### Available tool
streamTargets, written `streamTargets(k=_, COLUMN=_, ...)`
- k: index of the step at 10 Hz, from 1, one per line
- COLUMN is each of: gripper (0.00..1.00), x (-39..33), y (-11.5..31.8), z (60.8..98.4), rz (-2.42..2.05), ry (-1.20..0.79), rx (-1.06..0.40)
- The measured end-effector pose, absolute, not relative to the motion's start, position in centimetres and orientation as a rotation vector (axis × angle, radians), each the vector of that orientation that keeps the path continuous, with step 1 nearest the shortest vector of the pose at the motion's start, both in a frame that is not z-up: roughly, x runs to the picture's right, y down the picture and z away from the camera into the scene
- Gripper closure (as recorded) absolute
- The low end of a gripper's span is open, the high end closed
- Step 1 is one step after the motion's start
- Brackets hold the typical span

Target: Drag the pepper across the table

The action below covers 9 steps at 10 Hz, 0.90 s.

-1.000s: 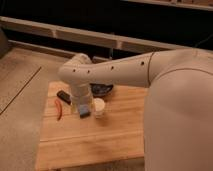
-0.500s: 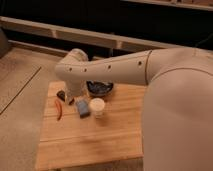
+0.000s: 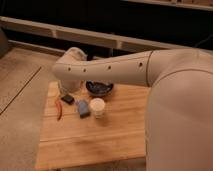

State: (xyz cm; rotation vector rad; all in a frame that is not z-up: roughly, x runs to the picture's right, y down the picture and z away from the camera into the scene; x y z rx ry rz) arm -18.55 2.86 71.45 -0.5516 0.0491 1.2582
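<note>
Arm (image 3: 110,70) swung left, gripper (image 3: 69,90) now above black block (image 3: 67,99), jaws spread, empty | pepper (image 3: 59,109) lies free near table (image 3: 100,142) left edge | light, slim, may roll; we'd pin it mid-body

The light wooden table (image 3: 100,145) is made of plank strips. Near its left edge lies the thin red pepper (image 3: 59,109). Just beside it is a small black block (image 3: 67,99), then a blue sponge-like block (image 3: 83,108) and a white cup (image 3: 97,106). A dark bowl (image 3: 100,88) stands behind them. The gripper (image 3: 66,91) hangs over the left rear part, close to the black block.
</note>
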Motion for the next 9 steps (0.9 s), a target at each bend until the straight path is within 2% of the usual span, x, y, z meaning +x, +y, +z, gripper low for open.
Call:
streamTargets(k=2, gripper=0.35, x=-18.9, y=3.1, z=71.7, rz=1.237, ry=0.051, rx=-0.553)
streamTargets(k=5, gripper=0.35, x=-23.3, y=5.9, z=73.2, rz=1.1, ry=0.069, rx=-0.619)
streamTargets(k=9, gripper=0.35, x=-25.3, y=6.0, z=77.0, rz=1.042, ry=0.115, rx=-0.664)
